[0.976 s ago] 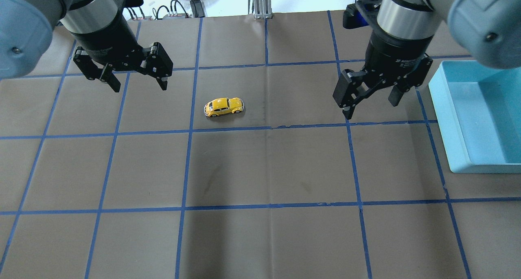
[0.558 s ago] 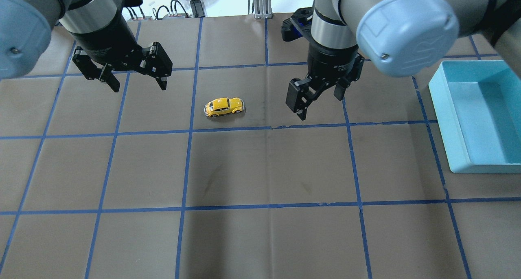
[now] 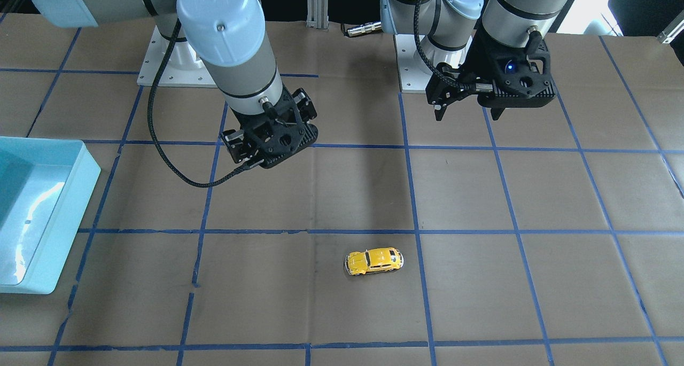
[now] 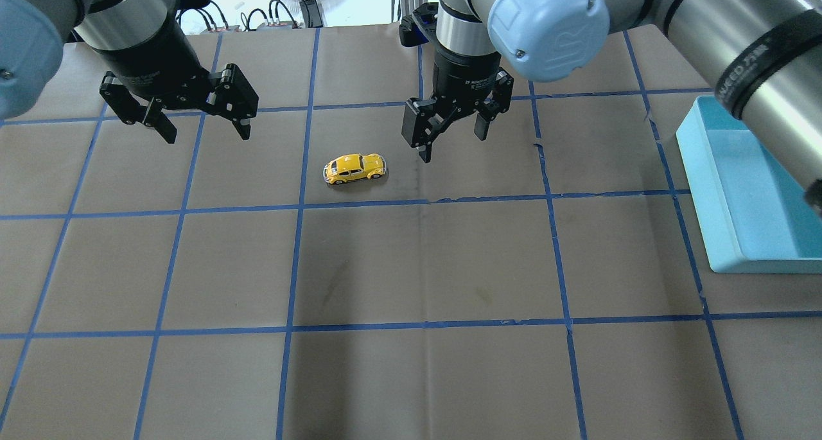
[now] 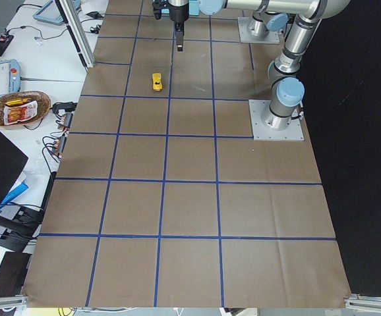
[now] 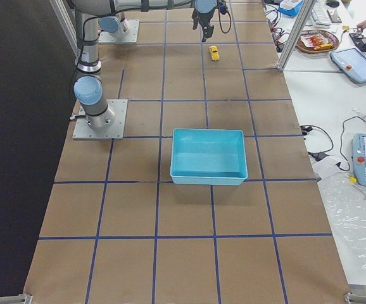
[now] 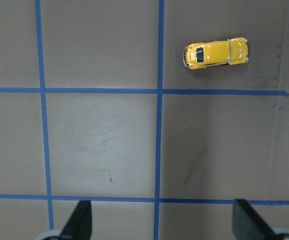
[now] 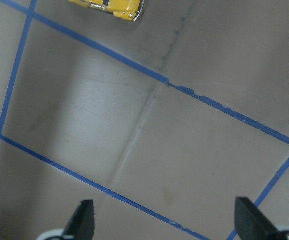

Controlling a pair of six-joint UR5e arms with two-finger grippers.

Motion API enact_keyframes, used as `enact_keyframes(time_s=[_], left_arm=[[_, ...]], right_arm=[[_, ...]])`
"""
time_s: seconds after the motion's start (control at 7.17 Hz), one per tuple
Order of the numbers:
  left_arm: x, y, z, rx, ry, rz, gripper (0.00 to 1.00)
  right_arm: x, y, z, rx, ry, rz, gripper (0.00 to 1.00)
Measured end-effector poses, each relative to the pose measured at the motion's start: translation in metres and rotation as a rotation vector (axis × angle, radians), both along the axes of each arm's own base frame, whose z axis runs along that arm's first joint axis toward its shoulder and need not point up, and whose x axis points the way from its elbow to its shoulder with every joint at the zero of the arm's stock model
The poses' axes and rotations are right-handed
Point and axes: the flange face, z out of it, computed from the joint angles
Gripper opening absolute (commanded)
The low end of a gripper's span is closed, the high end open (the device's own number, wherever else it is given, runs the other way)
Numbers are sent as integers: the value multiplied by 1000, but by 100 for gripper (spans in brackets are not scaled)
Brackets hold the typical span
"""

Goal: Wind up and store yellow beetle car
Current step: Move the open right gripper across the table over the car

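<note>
Observed at the left of the overhead view: left gripper (image 4: 207,133), spread wide and empty, hanging above the brown paper-covered table (image 4: 411,376), well apart from the toy. Confirmed in its wrist view by two fingertips (image 7: 80,222) set far apart with nothing between. Found next, near the centre: yellow beetle car (image 4: 355,168), upright on its wheels on the paper, lying lengthwise across the table, just beyond a blue tape line (image 4: 359,202), untouched. Seen just to the right of it: right gripper (image 4: 453,146), likewise spread wide and empty, raised above the table, near the car but not over it. Located at far right: light blue bin (image 4: 697,196), well apart from the car. Judged step in hand: approach for the pick-up, with winding and storing not yet begun. Recommended: bring the right gripper directly over the roof, turn the wrist to set the jaws across the narrow sides rather than bumper to bumper, descend slowly, close on the body above the wheels, and leave the wheels free to roll for winding. Watch for slipping on the glossy shell.
</note>
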Motion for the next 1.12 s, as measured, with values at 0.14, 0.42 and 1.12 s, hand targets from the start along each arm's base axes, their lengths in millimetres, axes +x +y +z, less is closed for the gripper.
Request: enact_keyframes(time_s=[0.14,0.42,1.12], left_arm=[[3,0,1,-1,0,-12,100],[4,0,2,-4,0,-42,100],[6,0,1,-2,-1,-47,100]], right_arm=[[4,-7,-6,26,35,-210,99],[24,-9,-21,79,135,-723,99],[78,-9,-56,124,271,-1496,99]])
